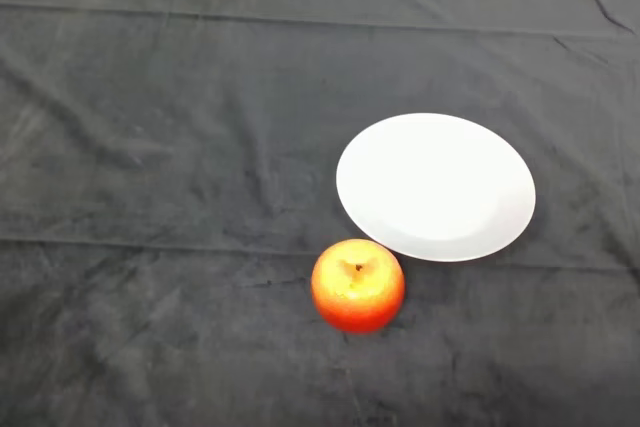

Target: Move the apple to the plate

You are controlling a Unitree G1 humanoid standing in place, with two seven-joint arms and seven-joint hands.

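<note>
A red and yellow apple (pixel 357 285) stands upright on the dark cloth, stem dimple facing up, near the lower middle of the head view. A round white plate (pixel 436 186) lies just beyond it and to the right. The plate's near edge is close to the apple; I cannot tell whether they touch. Nothing lies on the plate.
The dark creased cloth (pixel 160 167) covers the whole table. Its far edge runs along the top of the view.
</note>
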